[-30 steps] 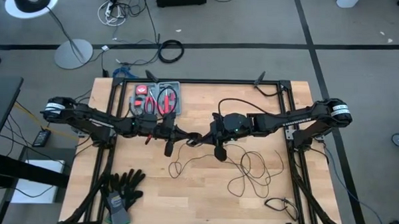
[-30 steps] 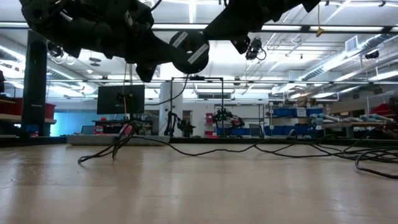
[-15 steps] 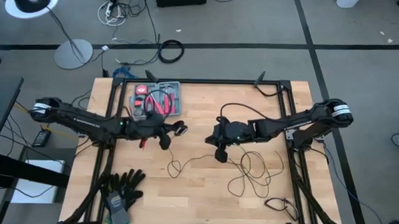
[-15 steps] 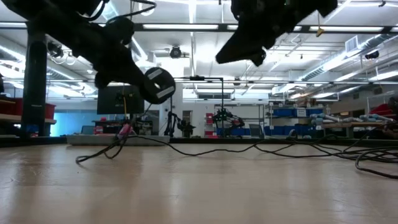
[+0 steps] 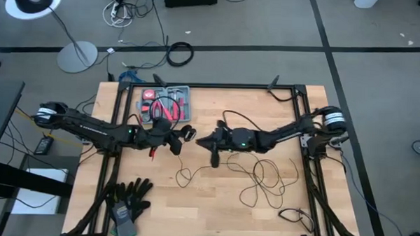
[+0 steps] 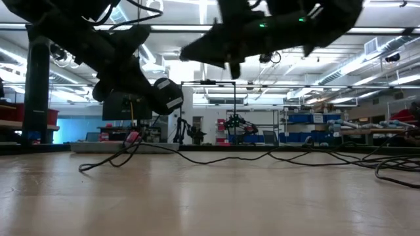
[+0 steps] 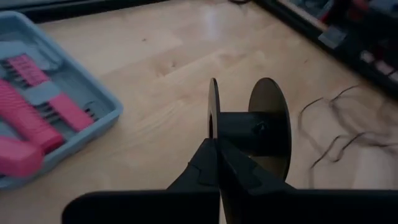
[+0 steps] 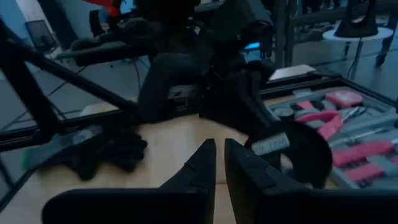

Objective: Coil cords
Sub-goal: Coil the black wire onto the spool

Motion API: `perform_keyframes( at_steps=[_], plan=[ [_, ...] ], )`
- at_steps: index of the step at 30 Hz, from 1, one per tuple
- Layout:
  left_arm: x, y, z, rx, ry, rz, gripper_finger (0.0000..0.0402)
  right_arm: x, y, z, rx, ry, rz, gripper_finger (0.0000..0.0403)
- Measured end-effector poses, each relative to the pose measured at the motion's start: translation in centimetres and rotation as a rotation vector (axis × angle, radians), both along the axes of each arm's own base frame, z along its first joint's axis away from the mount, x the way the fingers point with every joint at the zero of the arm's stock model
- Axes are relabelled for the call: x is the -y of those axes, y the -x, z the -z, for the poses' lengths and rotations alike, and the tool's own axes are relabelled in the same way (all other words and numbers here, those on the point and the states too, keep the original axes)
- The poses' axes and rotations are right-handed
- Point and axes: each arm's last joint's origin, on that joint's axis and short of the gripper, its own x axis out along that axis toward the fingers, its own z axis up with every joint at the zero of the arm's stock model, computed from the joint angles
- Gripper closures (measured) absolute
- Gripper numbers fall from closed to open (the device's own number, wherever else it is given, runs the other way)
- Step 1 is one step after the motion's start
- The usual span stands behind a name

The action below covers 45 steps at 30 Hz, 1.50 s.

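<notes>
Seen from above, two dark arms meet over the middle of the pale wooden table [image 5: 214, 202]: the left gripper [image 5: 186, 134] is clenched on a round black spool [image 5: 187, 133], and the right gripper [image 5: 203, 141] sits just beside it. The thin black cord [image 5: 264, 177] lies in loose loops on the table's right half, nearer than the arms. The right wrist view alone shows that gripper's fingers [image 8: 249, 171] a narrow slit apart, grasping nothing visible, while the low view shows the spool [image 6: 168, 96] lifted off the tabletop.
</notes>
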Motion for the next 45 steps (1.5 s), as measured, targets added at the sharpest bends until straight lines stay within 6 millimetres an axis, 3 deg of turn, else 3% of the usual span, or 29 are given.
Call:
perform_keyframes(
  at_steps=[6, 13, 45],
  plan=[
    [-0.4, 0.2, 0.2, -0.035, 0.068, -0.031, 0.0401, 1.4, -2.0, -1.3, -0.025, 0.021, 0.044, 0.0371],
    [-0.7, 0.3, -0.9, -0.218, 0.034, -0.134, 0.0401, 2.4, -2.6, -2.3, -0.06, 0.022, 0.068, 0.0371],
    [-0.2, -0.9, -1.2, -0.198, 0.107, -0.036, 0.0401, 2.7, -1.9, -0.1, -0.311, -0.008, 0.129, 0.0401]
  ],
)
